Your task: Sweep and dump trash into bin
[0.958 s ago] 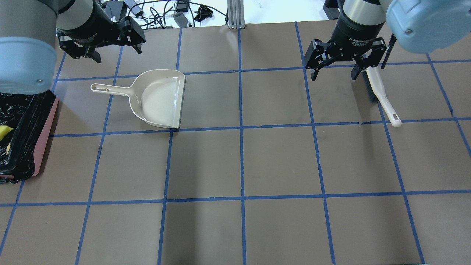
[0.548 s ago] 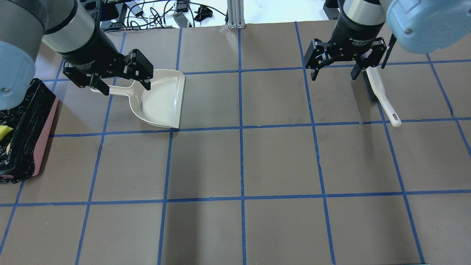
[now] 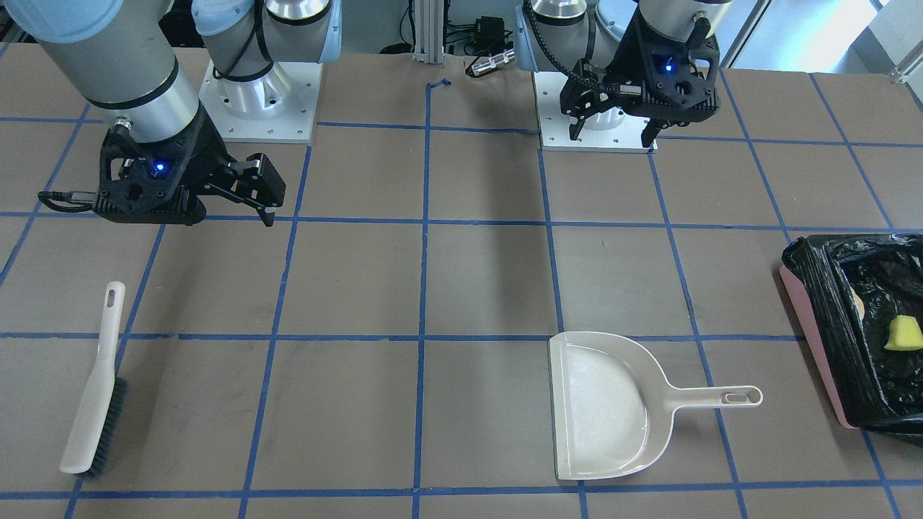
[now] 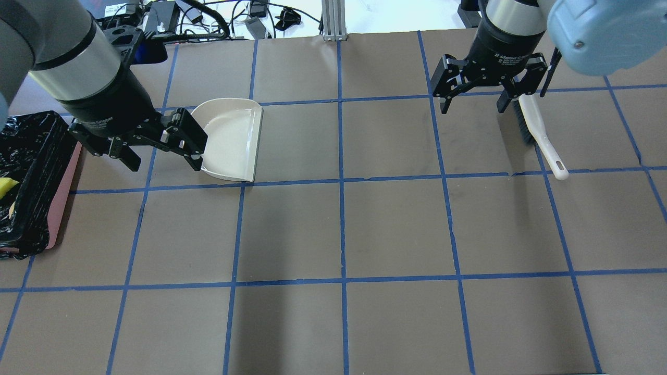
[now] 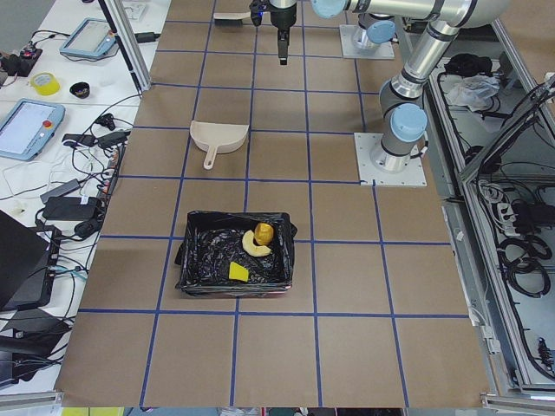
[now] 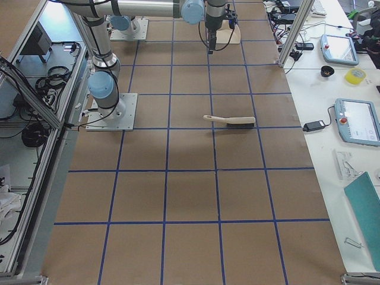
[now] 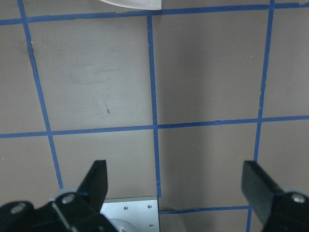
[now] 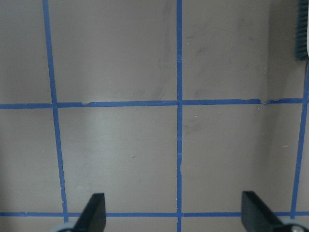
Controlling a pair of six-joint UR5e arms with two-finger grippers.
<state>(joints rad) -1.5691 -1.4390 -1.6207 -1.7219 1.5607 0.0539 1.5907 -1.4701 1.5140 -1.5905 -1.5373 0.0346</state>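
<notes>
The pink bin (image 4: 65, 192) with its black bag stands at the table's left end; it also shows in the front view (image 3: 807, 335) and the left view (image 5: 195, 256). The trash lies inside it: the potato-like lump (image 5: 264, 232), the croissant piece (image 5: 252, 245) and the sponge piece (image 5: 238, 272), which also shows in the front view (image 3: 903, 335). My left gripper (image 4: 162, 164) is open and empty, held high; in the overhead view it hides the beige dustpan's (image 4: 232, 138) handle. My right gripper (image 4: 473, 108) is open and empty, up beside the brush (image 4: 536, 130).
The dustpan (image 3: 606, 404) lies flat and empty, handle toward the bin. The brush (image 3: 94, 389) lies on the table at the right end. Brown table with blue tape grid (image 4: 341, 229). Cables and devices lie beyond the far edge (image 4: 219, 15).
My left gripper has swung from the far left corner toward me, across the dustpan's handle in the overhead view, staying open. The right arm, dustpan and brush have not moved.
</notes>
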